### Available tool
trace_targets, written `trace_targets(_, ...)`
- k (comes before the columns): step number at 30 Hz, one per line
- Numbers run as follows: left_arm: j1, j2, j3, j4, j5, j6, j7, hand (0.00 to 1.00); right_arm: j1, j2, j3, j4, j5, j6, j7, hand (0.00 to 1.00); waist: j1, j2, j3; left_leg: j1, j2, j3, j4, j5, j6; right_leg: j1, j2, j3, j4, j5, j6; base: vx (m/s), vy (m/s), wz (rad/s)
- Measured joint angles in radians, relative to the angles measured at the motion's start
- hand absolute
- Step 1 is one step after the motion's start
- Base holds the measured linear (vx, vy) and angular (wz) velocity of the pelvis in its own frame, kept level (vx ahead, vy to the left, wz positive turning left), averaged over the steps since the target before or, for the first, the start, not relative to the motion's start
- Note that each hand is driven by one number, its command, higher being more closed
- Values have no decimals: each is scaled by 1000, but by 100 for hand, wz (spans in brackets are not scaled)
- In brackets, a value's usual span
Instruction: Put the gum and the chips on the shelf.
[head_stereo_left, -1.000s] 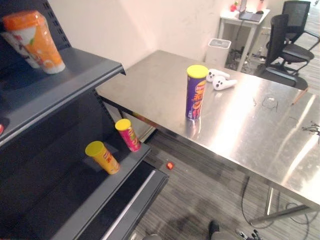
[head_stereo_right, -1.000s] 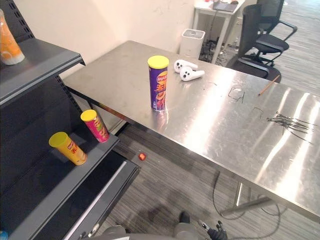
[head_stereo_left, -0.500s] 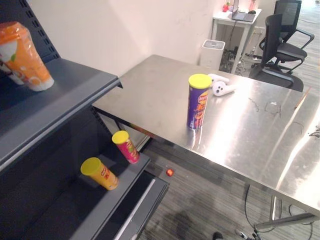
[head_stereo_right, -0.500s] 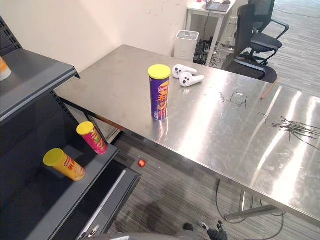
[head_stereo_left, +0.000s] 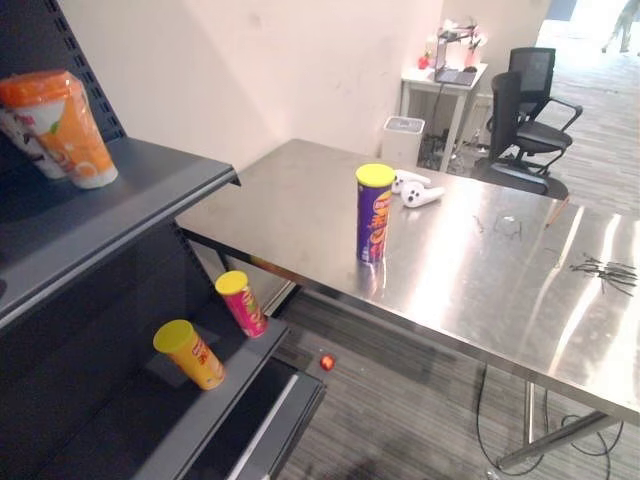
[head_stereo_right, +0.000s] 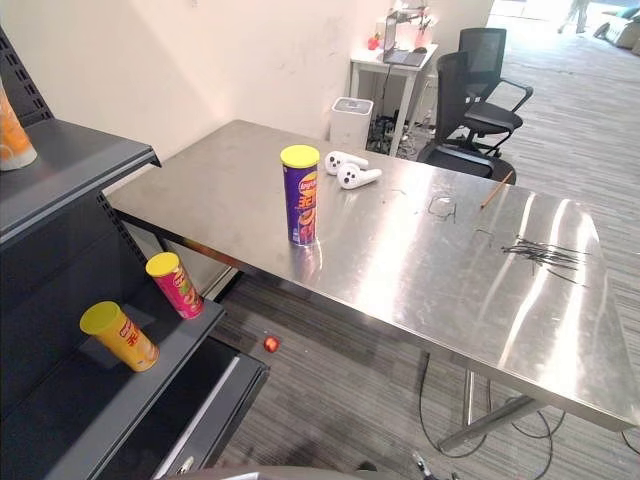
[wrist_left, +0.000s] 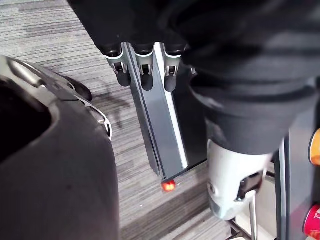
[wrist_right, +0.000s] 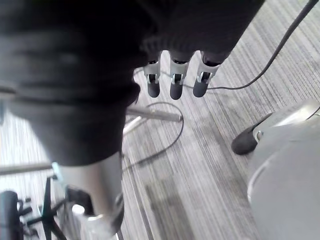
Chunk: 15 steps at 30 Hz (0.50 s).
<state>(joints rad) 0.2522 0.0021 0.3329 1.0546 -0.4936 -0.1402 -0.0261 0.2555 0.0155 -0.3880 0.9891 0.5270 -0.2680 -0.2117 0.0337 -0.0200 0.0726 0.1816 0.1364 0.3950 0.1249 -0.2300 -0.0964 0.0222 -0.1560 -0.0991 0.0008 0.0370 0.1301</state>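
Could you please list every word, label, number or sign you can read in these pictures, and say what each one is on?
Purple chips can on the table: print on its side, too blurred to read.
Pink can on the lower shelf: print too small to read.
Yellow can beside it: print too small to read.
Orange-and-white tub on the upper shelf: no legible text.

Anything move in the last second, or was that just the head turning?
Only the camera shifted; nothing was moved, grasped or let go. The purple chips can stands upright on the table as before, the yellow can and pink can stay on the lower shelf, the orange tub on the upper shelf.
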Motion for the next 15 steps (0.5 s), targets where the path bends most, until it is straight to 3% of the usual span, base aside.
trace_targets(9, 0, -4, 83, -22, 38, 19, -21, 0, -26, -5, -321, -110, 161, -22, -115, 0, 0, -19, -13, 22, 32, 38, 5, -17, -24, -1, 28, 18, 2, 2, -18, 39, -5, -14)
trace_targets(15, -37, -12, 84, -82, 45, 22, -20, 0, -84, -71, -478, -383, 189, -77, -223, 0, -3, -26, -16, 32, 40, 61, 26, -44, -26, -1, 35, 25, 8, 5, -12, 64, 25, -13)
